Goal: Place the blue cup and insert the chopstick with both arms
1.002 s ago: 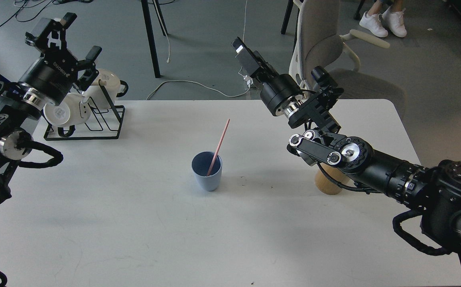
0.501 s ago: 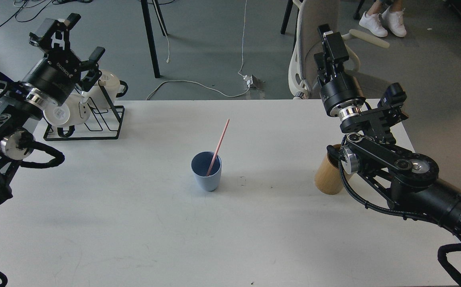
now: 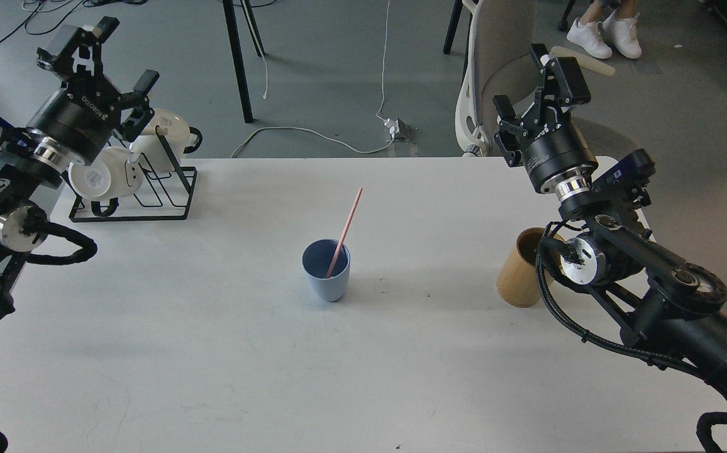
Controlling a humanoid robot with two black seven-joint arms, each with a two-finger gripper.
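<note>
The blue cup (image 3: 326, 277) stands upright near the middle of the white table (image 3: 212, 352). The pink chopstick (image 3: 346, 229) stands in it, leaning up and to the right over the rim. My left gripper (image 3: 118, 55) is raised at the far left, above the mug rack, open and empty. My right gripper (image 3: 534, 88) is raised at the far right, past the table's back edge, open and empty. Both grippers are far from the cup.
A black wire rack (image 3: 168, 189) with white mugs (image 3: 102, 179) stands at the back left, under my left gripper. A tan bamboo holder (image 3: 519, 270) stands at the right, close to my right forearm. A grey chair (image 3: 502, 69) is behind the table.
My right arm has swung from over the table's back middle out to the right, and its gripper has turned. The left gripper has stayed put. Cup and chopstick have not moved.
</note>
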